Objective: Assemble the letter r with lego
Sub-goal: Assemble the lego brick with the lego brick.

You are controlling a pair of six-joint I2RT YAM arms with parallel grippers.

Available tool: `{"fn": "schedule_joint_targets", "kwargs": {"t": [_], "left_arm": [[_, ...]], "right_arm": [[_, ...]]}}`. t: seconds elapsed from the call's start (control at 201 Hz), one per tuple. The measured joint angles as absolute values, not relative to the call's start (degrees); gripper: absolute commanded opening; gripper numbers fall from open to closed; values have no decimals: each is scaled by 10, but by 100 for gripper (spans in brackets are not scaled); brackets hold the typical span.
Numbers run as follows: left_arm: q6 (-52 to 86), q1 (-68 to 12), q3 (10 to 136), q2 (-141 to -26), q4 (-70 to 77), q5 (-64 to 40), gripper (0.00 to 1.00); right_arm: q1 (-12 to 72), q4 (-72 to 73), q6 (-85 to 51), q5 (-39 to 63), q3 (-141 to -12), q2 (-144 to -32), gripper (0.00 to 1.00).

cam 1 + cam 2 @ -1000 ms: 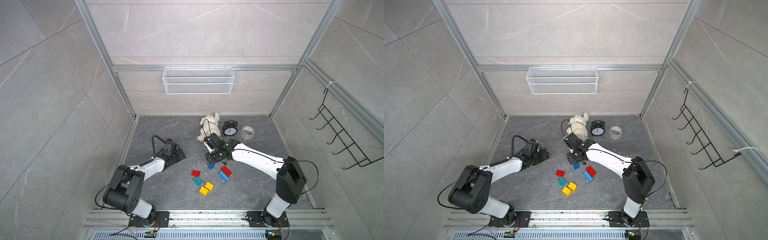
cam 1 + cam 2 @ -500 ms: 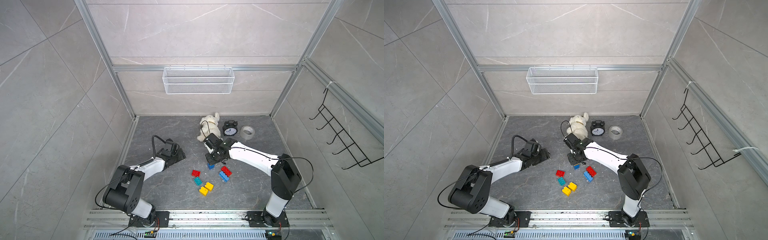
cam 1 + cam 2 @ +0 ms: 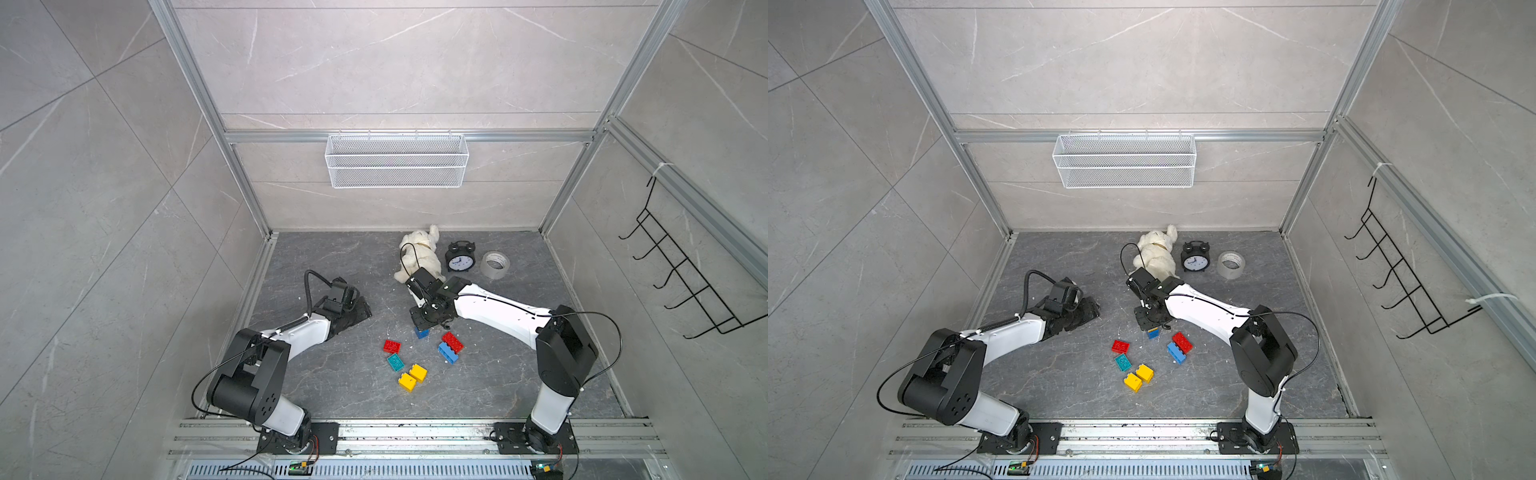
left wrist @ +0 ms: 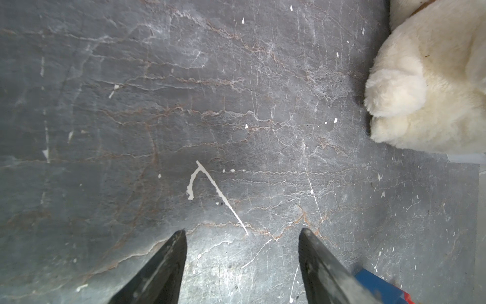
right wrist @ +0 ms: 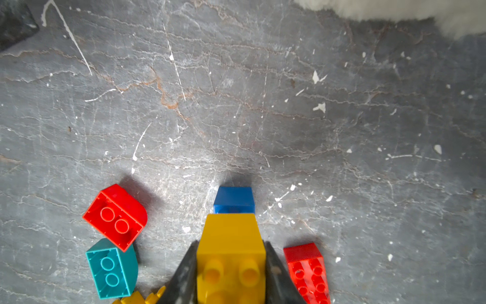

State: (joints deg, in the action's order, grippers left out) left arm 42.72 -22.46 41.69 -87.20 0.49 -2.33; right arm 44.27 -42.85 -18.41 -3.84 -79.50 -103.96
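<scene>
left gripper [image 4: 242, 237] sits low on the dark grey stone-look desk [image 4: 184, 105], toward its left edge. Its black tapered fingers are apart with nothing between them, so it reads as parked out of the way. Centre-front is loose lego in glossy hard plastic: a red brick with one rounded side [image 5: 115, 215] touching a teal brick of the same shape [image 5: 110, 268], each showing two rings on its face. Nearer the front edge are two square yellow bricks [image 3: 417, 371], touching. I'd call these spare stock. right gripper [image 5: 231, 244] is clamped on the flat sides of a yellow studded brick [image 5: 231, 231], studs toward the wrist camera. A small blue brick [image 5: 234, 200] butts against its far end, down by the desk. Likely a press-fit starting the r's stem; can't tell if they're clicked together. Just right of that, a long red studded brick [image 3: 453, 342] lies against a long blue studded brick [image 3: 448, 353]. Along the rear edge are a fluffy cream plush toy [image 3: 419, 255], a round black alarm clock [image 3: 460, 261] and a grey tape roll [image 3: 494, 264], all clutter.
</scene>
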Motion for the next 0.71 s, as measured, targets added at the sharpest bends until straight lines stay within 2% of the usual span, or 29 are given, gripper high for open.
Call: {"fn": "schedule_joint_targets", "kwargs": {"t": [0.707], "left_arm": [[427,-225,424,-881,5,-32,70]], "right_arm": [[443,-396,-197,-53,-775,-1045,32]]}}
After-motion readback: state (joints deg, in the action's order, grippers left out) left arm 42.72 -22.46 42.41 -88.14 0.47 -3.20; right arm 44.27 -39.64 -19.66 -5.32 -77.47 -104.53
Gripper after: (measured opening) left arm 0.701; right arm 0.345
